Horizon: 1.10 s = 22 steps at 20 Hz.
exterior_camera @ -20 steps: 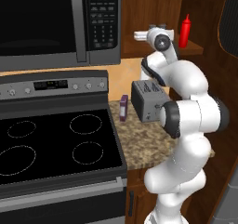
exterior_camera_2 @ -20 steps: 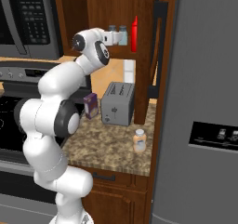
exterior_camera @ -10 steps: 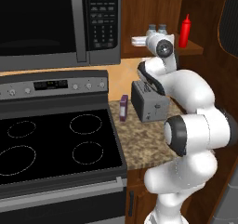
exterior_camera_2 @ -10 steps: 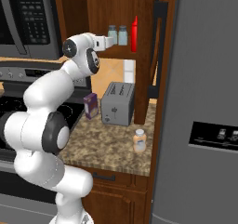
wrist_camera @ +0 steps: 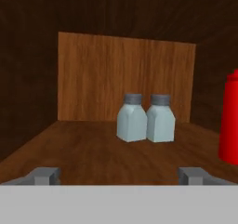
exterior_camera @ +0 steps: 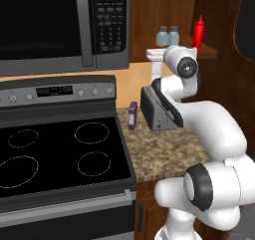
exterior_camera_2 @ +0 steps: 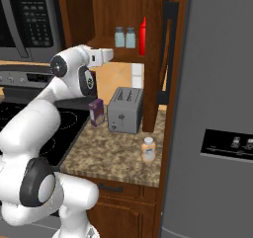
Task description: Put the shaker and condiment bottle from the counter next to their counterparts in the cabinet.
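Two identical pale blue-grey shakers with grey caps stand touching side by side on the cabinet shelf: one shaker on the left and its twin on the right. I cannot tell which came from the counter. The red squeeze bottle stands to their right. My gripper is open and empty, drawn back in front of the shelf edge. In the right base view it hangs just below and left of the shakers. The tan condiment bottle stands on the counter near the fridge.
A grey toaster and a purple box stand on the counter under the cabinet. The black microwave hangs left of the cabinet, over the stovetop. A tall grey fridge borders the counter on the right.
My hand has pulled back from the cabinet shelf and dropped a little, staying open. Both shakers now stand uncovered, side by side on the shelf.
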Available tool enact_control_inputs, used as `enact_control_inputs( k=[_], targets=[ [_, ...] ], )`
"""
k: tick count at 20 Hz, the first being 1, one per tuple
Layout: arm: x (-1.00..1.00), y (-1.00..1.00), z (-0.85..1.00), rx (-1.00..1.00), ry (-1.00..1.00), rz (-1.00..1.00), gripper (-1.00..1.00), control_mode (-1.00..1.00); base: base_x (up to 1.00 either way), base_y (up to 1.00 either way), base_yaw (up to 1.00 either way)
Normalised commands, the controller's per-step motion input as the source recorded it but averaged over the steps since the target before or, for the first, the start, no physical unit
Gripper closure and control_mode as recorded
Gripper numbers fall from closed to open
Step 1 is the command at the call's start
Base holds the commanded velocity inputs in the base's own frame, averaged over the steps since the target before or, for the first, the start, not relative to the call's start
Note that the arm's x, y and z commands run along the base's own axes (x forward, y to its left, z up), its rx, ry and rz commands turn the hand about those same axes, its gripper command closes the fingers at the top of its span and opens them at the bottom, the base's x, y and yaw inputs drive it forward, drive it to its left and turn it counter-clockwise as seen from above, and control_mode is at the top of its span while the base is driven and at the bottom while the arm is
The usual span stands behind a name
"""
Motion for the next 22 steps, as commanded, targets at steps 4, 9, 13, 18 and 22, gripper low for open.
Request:
enact_control_inputs(
  k=[4, 9, 13, 18, 22],
  targets=[
    [-1.00, 0.19, -0.41, 0.00, 0.00, -0.06, -1.00, -1.00, 0.00, 0.00, 0.00],
    [-1.00, 0.04, -0.55, 0.00, 0.00, -0.28, -1.00, -1.00, 0.00, 0.00, 0.00],
    [-1.00, -0.05, -0.68, 0.03, 0.00, -0.49, -1.00, -1.00, 0.00, 0.00, 0.00],
    [-0.75, -0.11, -0.68, 0.00, 0.00, -0.45, -1.00, -1.00, 0.00, 0.00, 0.00],
    [-0.28, -0.37, -0.52, 0.00, 0.00, -0.17, -1.00, -1.00, 0.00, 0.00, 0.00]
  ],
)
